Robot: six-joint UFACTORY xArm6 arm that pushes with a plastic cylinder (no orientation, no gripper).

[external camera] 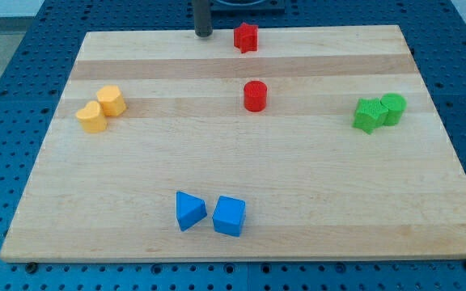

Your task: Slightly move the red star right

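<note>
The red star (246, 37) lies near the top edge of the wooden board (298, 186), just right of the middle. My tip (204, 34) is at the board's top edge, a short way to the left of the red star and apart from it. A red cylinder (254, 95) stands below the star, near the board's middle.
Two yellow blocks (102, 107) sit together at the left. A green star (368, 115) and a green cylinder (393, 107) touch at the right. A blue triangular block (189, 210) and a blue cube (229, 216) lie near the bottom edge.
</note>
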